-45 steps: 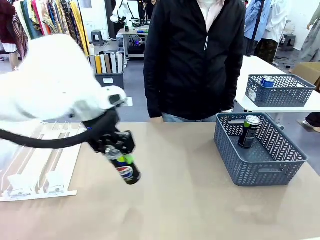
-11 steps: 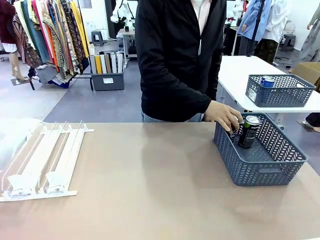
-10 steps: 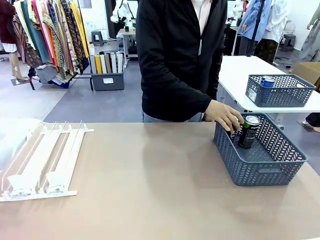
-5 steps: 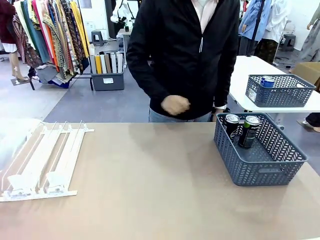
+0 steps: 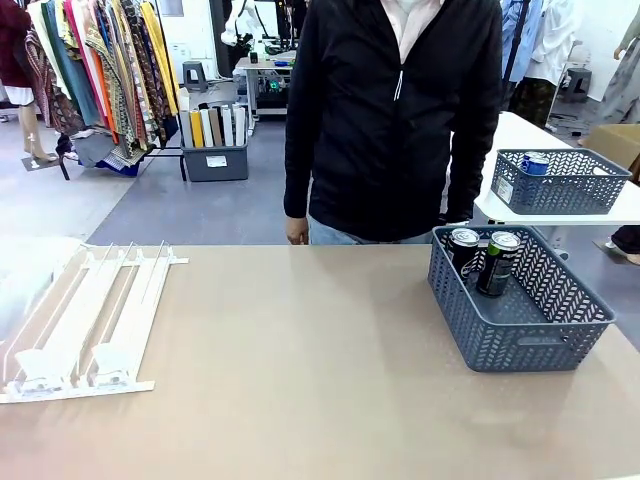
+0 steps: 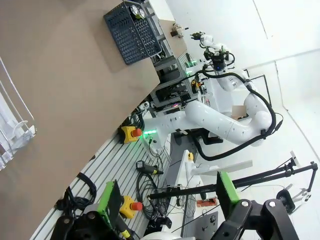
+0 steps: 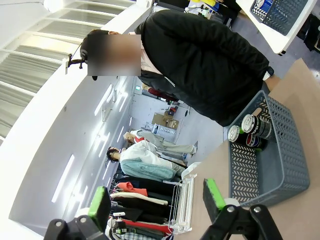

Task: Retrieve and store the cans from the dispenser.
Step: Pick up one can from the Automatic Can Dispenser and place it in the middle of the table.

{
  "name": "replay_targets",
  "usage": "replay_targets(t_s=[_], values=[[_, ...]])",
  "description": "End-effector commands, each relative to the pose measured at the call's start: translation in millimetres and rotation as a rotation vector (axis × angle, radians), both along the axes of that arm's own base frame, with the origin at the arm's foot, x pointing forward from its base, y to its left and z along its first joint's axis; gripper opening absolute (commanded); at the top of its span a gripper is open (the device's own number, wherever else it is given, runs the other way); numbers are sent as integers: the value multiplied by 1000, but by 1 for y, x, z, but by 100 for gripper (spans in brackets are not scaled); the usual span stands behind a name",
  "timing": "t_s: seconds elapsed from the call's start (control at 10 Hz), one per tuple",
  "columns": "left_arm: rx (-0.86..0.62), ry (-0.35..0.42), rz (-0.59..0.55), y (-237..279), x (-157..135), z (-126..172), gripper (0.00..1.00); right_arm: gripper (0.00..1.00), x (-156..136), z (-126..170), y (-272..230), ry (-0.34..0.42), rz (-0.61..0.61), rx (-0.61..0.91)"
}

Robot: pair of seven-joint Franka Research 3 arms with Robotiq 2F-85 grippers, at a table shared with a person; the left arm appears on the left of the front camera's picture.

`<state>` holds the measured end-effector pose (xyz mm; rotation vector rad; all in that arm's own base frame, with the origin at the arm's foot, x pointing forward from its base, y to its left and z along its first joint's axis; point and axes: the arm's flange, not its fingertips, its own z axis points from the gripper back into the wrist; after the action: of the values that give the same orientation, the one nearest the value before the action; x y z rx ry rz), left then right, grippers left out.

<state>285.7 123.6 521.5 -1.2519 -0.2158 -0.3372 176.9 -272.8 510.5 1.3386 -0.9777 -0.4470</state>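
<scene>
We see the long tan table (image 5: 320,380) laid out with the work at its two ends, which we take to be deliberate: supply on our left, storage on our right, bare surface between for carrying across. The person (image 5: 400,110) stands at the far edge behind the middle, arms hanging at the sides and hands off the table. At our left the dispenser (image 5: 85,320) lies sloped toward us so cans would roll down to the clear stops at its low end; its lanes look empty, so we judge the retrieving is done or nearly so. At our right sits the grey mesh basket (image 5: 525,300), open-topped and near the far edge, within the person's reach. Inside it, two cans stand upright side by side in the far left corner: the black can (image 5: 460,252) and the dark green-marked can (image 5: 497,264) just beside it. Our left gripper (image 6: 165,197) hangs off the table's side with its jaws spread wide and nothing between the green pads. Our right gripper (image 7: 157,197) is likewise held back, jaws apart and empty, looking toward the basket.
</scene>
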Motion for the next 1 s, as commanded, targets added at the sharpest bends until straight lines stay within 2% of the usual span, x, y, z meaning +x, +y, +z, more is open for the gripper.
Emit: replay_targets(t_s=[0.0,0.9], values=[[0,-13,-15,1,-3,-1,100,100,4,2,0,-39,-11,-3],[0,-13,-15,1,-3,-1,100,100,4,2,0,-39,-11,-3]])
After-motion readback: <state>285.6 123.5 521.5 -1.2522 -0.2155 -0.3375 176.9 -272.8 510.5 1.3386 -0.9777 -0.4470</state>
